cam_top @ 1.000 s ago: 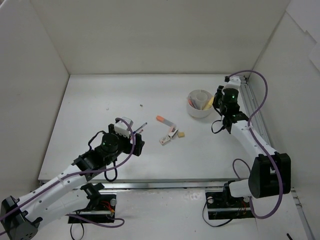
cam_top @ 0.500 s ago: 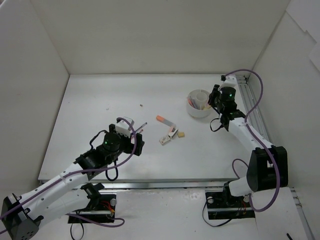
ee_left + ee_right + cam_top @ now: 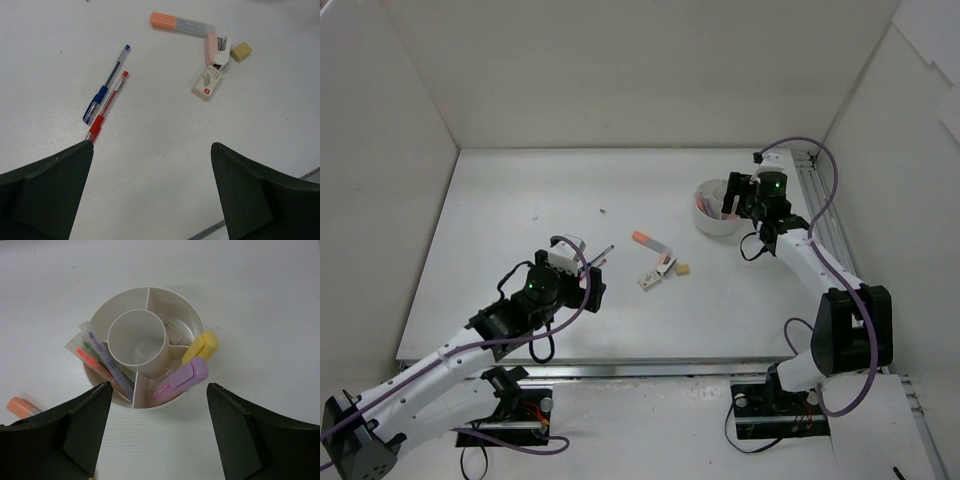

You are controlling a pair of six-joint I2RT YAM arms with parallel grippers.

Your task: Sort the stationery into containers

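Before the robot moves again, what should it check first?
1. Right hand open, holding nothing: ok.
2. Purple highlighter inside the white divided container: ok.
3. Left hand open: ok.
4. Red pen and blue pen in the left hand's view: ok.
5. Everything sorted: not ok; both pens, the orange highlighter and the tan eraser lie on the table.

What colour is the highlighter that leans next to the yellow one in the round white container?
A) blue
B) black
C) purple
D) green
C: the right wrist view shows a purple highlighter leaning over the edge of the container, right beside the yellow highlighter.
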